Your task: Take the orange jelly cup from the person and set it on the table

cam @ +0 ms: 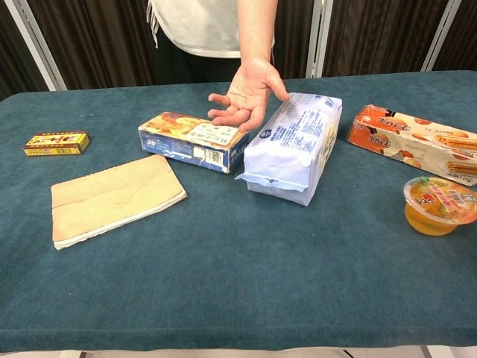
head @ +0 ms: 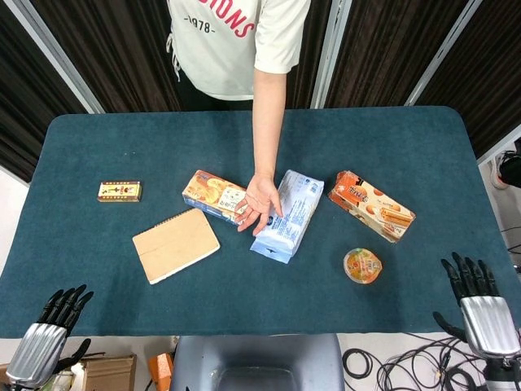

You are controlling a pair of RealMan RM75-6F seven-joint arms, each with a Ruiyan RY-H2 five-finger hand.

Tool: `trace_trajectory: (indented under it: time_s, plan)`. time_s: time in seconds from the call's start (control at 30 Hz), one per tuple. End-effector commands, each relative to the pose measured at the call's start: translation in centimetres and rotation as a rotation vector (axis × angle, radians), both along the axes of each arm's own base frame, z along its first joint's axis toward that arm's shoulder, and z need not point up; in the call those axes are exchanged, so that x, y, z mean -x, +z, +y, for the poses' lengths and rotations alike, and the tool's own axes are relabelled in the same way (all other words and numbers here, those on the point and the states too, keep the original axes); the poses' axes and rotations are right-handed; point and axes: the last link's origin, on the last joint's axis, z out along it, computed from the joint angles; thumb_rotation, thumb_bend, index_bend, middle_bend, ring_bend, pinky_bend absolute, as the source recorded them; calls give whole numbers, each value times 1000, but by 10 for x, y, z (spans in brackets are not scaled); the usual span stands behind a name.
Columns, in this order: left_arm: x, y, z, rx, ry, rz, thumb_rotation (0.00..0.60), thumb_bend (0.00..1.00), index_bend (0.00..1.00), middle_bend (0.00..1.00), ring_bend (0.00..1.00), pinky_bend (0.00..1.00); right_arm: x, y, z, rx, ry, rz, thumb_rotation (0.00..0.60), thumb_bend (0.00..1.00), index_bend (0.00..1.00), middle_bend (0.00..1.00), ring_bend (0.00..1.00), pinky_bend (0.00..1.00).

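fingers spread on both hands, left hand (head: pixel 37 346) and right hand (head: pixel 482 314), holding nothing, off the table's (head: pixel 98 261) near edge. jelly cup (head: pixel 362 265) sits upright near the near right corner, just beside the biscuit box (head: pixel 371 205). risk: a swinging right arm could knock it.

The head view's bottom edge cuts off both the left hand (head: pixel 42 350) and right hand (head: pixel 482 316).

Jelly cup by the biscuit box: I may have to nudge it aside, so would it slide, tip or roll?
The jelly cup sits upright and looks squat, so it would probably slide, not tip. Its round wall could roll if knocked over. The foil lid seems thin, likely easy to dent.
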Motion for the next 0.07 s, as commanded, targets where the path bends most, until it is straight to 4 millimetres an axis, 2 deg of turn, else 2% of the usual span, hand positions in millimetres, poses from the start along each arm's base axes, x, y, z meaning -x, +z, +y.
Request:
trace_trajectory:
  time_s: [0.03,0.07]
  plan:
    - [1,3,-3,-40,-38,12,600,362,0,0,0,0,-4,-1,11,38,29,-4,600,128,0,0,0,0]
    - [1,3,-2,-50,-46,11,600,362,0,0,0,0,-4,0,12,39,34,-6,600,128,0,0,0,0]
